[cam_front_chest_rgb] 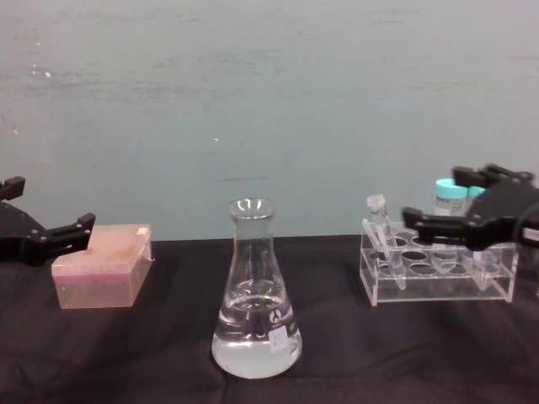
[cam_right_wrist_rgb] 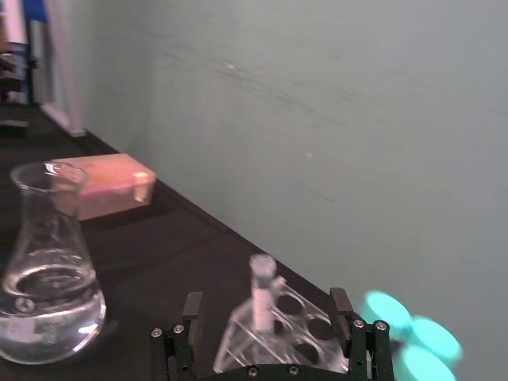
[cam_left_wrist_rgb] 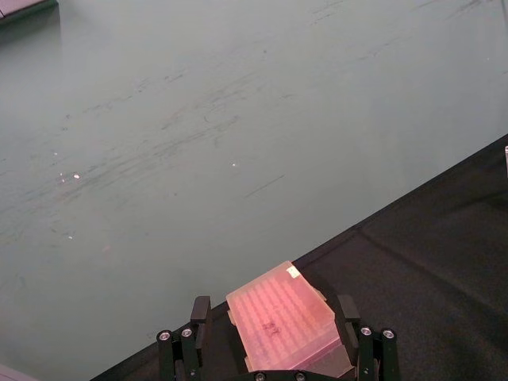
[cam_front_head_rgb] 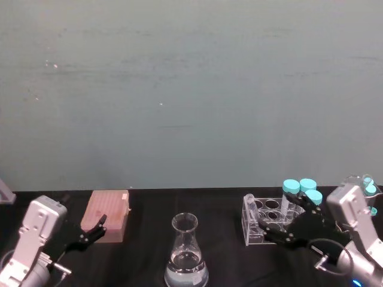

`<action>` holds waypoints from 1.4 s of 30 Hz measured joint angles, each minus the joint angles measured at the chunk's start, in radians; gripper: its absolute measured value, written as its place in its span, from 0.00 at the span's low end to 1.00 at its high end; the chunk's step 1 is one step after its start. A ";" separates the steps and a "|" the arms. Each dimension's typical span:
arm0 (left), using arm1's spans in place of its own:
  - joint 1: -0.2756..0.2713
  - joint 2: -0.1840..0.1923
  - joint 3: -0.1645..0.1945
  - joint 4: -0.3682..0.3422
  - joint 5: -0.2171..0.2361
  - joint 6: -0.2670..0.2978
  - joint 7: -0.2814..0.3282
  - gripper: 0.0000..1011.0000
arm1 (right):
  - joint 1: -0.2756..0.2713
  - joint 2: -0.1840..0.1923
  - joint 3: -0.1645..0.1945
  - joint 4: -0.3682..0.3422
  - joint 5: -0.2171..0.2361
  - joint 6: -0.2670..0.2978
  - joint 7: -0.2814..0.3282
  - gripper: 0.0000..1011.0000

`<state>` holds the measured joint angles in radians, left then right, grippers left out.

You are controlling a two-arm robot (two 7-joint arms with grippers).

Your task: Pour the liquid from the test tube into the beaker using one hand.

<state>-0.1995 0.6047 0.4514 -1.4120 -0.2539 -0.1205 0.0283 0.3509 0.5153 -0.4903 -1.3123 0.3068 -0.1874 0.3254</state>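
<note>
On black cloth (cam_front_chest_rgb: 404, 358), mid-table: beaker (cam_front_chest_rgb: 255, 295) upright, clear liquid (cam_front_chest_rgb: 253, 341) pooled in its wide base. To robot's right sits acrylic rack (cam_front_chest_rgb: 438, 286) w/ test tube (cam_front_chest_rgb: 383, 240) standing tilted in the end hole nearest the beaker, whitish rim up; can't tell if any liquid is in the tube. At the rack's rear right end: teal-capped tubes (cam_front_head_rgb: 301, 188). Over the rack hovers right gripper (cam_front_head_rgb: 284, 221), fingers spread wide, gripping nothing, one fingertip just beside the tube. At table's left, low, left gripper (cam_front_chest_rgb: 52, 202), fingers also spread & empty, next to pink box (cam_front_chest_rgb: 101, 268).
</note>
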 joint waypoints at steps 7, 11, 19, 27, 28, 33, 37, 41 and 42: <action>0.000 0.000 0.000 0.000 0.000 0.000 0.000 0.99 | 0.073 -0.043 -0.027 0.076 -0.050 -0.015 0.049 0.99; 0.000 0.000 0.000 0.000 0.000 0.000 0.000 0.99 | 0.110 -0.070 -0.039 0.126 -0.085 -0.022 0.056 0.99; 0.000 0.000 0.000 0.000 0.000 0.000 0.000 0.99 | 0.170 -0.132 -0.048 0.231 -0.131 -0.033 0.056 0.99; 0.000 0.000 0.000 0.000 0.000 0.000 0.000 0.99 | 0.206 -0.191 -0.022 0.315 -0.113 -0.006 0.073 0.99; 0.000 0.000 0.000 0.000 0.000 0.000 0.000 0.99 | 0.207 -0.195 -0.019 0.319 -0.111 -0.001 0.074 0.99; 0.000 0.000 0.000 0.000 0.000 0.000 0.000 0.99 | 0.213 -0.219 -0.005 0.337 -0.106 0.034 0.078 0.99; 0.000 0.000 0.000 0.000 0.000 0.000 0.000 0.99 | 0.214 -0.228 0.001 0.338 -0.112 0.055 0.078 0.99; 0.000 0.000 0.000 0.000 0.000 0.000 0.000 0.99 | 0.212 -0.233 0.004 0.335 -0.129 0.074 0.070 0.99; 0.000 0.000 0.000 0.000 0.000 0.000 0.000 0.99 | 0.211 -0.233 0.005 0.334 -0.132 0.077 0.067 0.99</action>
<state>-0.1995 0.6047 0.4514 -1.4119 -0.2539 -0.1205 0.0283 0.5620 0.2822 -0.4854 -0.9784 0.1744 -0.1099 0.3928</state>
